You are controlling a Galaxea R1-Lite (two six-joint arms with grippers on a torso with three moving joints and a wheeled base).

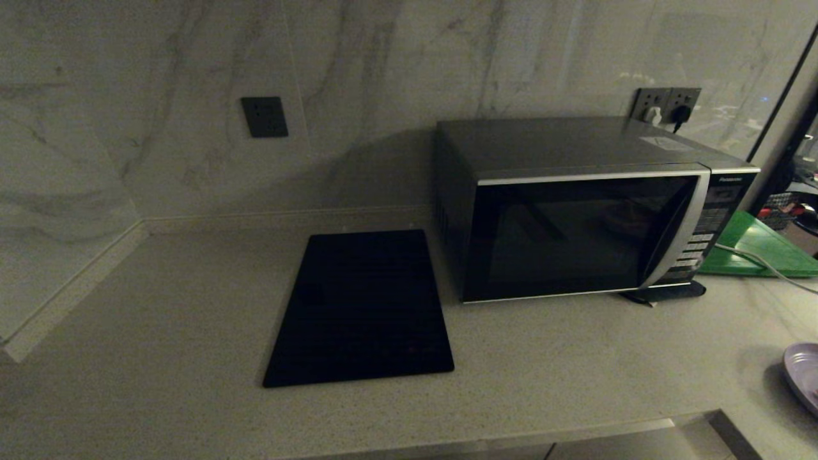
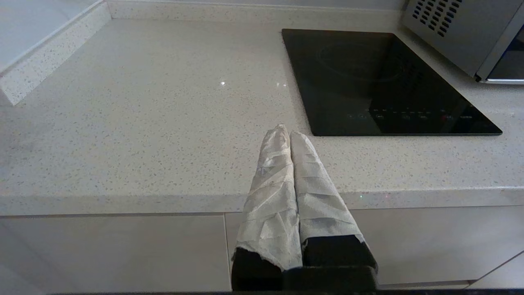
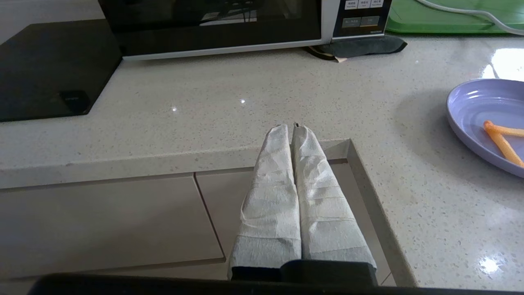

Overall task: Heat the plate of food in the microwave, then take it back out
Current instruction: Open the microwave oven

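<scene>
The silver microwave [image 1: 575,223] stands at the back right of the counter with its dark glass door closed; its lower front shows in the right wrist view [image 3: 213,28]. The lilac plate of food [image 3: 487,119] holds orange sticks [image 3: 501,141] and rests on the counter at the far right, cut by the head view's edge [image 1: 805,374]. My left gripper [image 2: 285,132] is shut and empty, hanging at the counter's front edge, near the cooktop's front corner. My right gripper [image 3: 291,128] is shut and empty over the counter's front edge, well left of the plate. Neither arm shows in the head view.
A flat black cooktop slab [image 1: 364,306] lies left of the microwave. A green board [image 1: 760,246] with a white cable [image 1: 754,259] lies behind the microwave's right side. A dark pad [image 3: 360,45] sticks out under the microwave's right corner. Wall sockets [image 1: 668,105] hold plugs.
</scene>
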